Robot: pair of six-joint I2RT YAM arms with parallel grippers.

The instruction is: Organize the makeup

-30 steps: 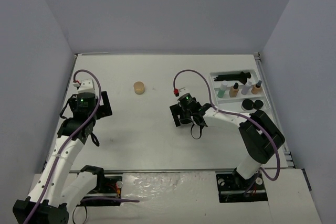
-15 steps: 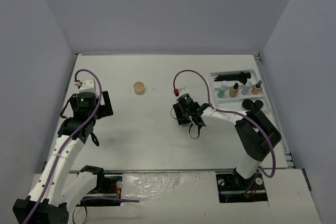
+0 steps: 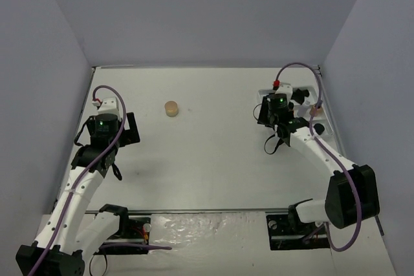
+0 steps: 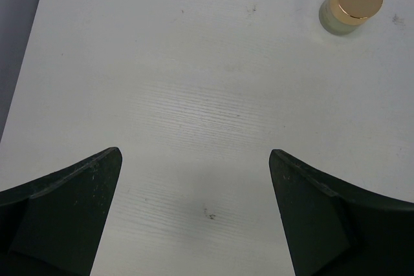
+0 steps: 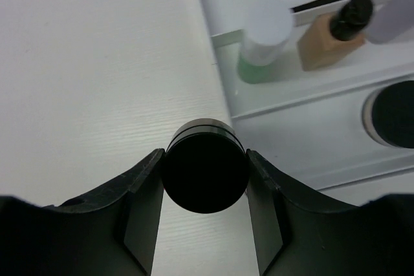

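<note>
One black jar point(image 5: 204, 182) sits pinched in the right gripper point(image 5: 204, 154), just beside the white tray point(image 5: 304, 140); clipping the tray wall risks dislodging it. Left gripper point(image 4: 194, 156) spread, empty.

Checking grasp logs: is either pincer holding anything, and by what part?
Right pincer clamps a black jar by its round sides. Left pincer is open, empty.

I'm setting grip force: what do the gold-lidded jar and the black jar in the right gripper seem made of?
Gold-lidded jar: satin metallic lid, metal or coated plastic; pale, translucent body suggests frosted glass. Black jar: likely hard plastic, smooth and dark, with a faint highlight along its rim.
</note>
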